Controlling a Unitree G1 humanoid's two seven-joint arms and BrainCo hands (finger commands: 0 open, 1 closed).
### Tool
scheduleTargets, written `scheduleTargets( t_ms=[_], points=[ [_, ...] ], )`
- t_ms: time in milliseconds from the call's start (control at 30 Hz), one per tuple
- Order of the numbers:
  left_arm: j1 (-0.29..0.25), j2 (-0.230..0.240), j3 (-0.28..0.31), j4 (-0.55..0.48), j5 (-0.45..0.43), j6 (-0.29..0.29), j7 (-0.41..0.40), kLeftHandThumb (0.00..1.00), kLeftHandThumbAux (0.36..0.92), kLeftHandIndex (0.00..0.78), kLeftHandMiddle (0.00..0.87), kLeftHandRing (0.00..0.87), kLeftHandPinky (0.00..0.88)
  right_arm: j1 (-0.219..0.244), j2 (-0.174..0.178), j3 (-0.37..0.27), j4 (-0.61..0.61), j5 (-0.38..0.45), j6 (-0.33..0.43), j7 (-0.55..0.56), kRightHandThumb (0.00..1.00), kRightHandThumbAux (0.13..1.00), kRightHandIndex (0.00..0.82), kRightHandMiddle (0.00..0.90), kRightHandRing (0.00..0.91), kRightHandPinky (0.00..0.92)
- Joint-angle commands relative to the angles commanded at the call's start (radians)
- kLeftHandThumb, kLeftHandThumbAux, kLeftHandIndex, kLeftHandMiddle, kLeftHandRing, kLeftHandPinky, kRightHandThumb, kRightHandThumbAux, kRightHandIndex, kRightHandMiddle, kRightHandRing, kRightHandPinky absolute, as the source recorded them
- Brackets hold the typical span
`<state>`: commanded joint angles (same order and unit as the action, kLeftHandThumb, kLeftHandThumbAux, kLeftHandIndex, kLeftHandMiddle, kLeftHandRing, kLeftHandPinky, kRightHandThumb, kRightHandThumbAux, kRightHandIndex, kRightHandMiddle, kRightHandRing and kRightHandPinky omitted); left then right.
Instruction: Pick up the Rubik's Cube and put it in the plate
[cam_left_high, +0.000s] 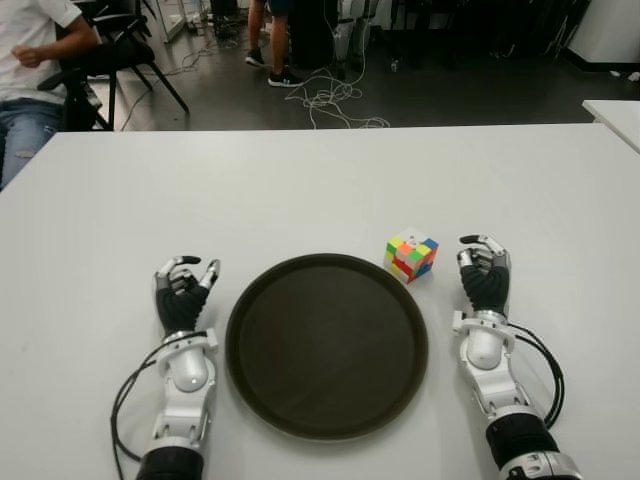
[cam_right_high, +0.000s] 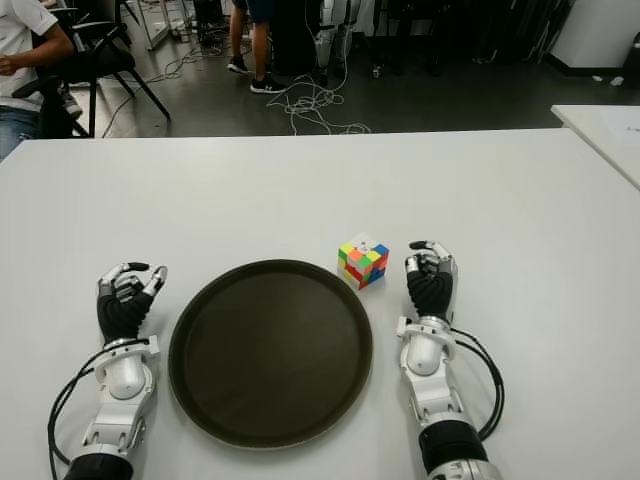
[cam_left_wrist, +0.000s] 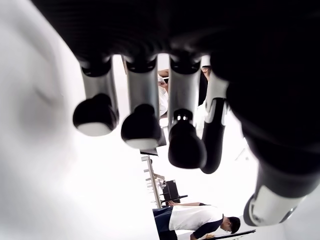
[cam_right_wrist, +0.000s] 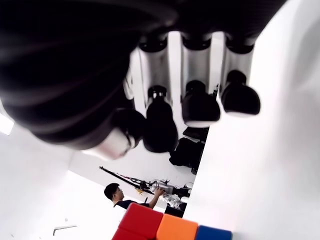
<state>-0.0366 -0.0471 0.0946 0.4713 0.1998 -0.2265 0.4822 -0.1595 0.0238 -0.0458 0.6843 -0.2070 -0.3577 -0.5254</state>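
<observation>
Rubik's Cube lies just left of the right robot hand, apart.
The plate sits between both loosely curled, empty hands; the left robot hand is farther from the cube.

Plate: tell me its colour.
The plate is dark brown, clearest in the left eye view.

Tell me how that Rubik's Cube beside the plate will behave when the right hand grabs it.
The Rubik's Cube looks rigid and flat-sided, so it should sit steady rather than roll. Its glossy faces may slip a little under the right hand. It stands corner-on to that hand, so a push would probably slide or turn it on the smooth white table, possibly toward the plate.
</observation>
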Motion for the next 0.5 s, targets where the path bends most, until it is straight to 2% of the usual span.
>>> scheduleTargets(
  t_ms=[133,267,300,333,400,467,500],
  points=[
    [-0.001,0.001,0.001,0.0,-0.001,0.003,-0.004,0.722,0.696,0.446,0.828,0.844,0.855,0.001,0.015,-0.023,-0.011,0.057,-0.001,0.045,0.716,0.712,0.441,0.803,0.817,0.818],
    [-0.002,0.0,0.003,0.001,-0.008,0.004,-0.009,0.722,0.696,0.446,0.829,0.844,0.856,0.001,0.015,-0.031,-0.017,0.086,0.003,0.08,0.706,0.718,0.436,0.731,0.75,0.745],
    [-0.003,0.0,0.003,0.001,-0.009,0.003,-0.01,0.722,0.696,0.446,0.829,0.844,0.856,0.002,0.014,-0.031,-0.02,0.087,0.004,0.083,0.7,0.721,0.433,0.667,0.68,0.66],
    [-0.003,0.001,0.003,0.003,-0.009,0.001,-0.011,0.722,0.696,0.446,0.829,0.845,0.856,0.003,0.012,-0.029,-0.021,0.081,0.004,0.081,0.698,0.722,0.432,0.644,0.655,0.63],
    [-0.003,0.003,0.002,0.006,-0.006,-0.001,-0.011,0.722,0.696,0.446,0.829,0.845,0.857,0.005,0.008,-0.025,-0.021,0.067,0.001,0.074,0.682,0.729,0.423,0.512,0.515,0.467],
    [-0.002,0.006,0.0,0.009,-0.002,-0.001,-0.009,0.722,0.696,0.446,0.829,0.845,0.857,0.001,-0.002,-0.02,-0.01,0.05,-0.009,0.069,0.673,0.734,0.414,0.424,0.423,0.386],
    [-0.002,0.006,0.0,0.01,0.0,0.001,-0.009,0.723,0.696,0.446,0.829,0.846,0.859,-0.002,-0.008,-0.018,-0.001,0.043,-0.015,0.068,0.431,0.723,0.32,0.327,0.322,0.279]
  ],
)
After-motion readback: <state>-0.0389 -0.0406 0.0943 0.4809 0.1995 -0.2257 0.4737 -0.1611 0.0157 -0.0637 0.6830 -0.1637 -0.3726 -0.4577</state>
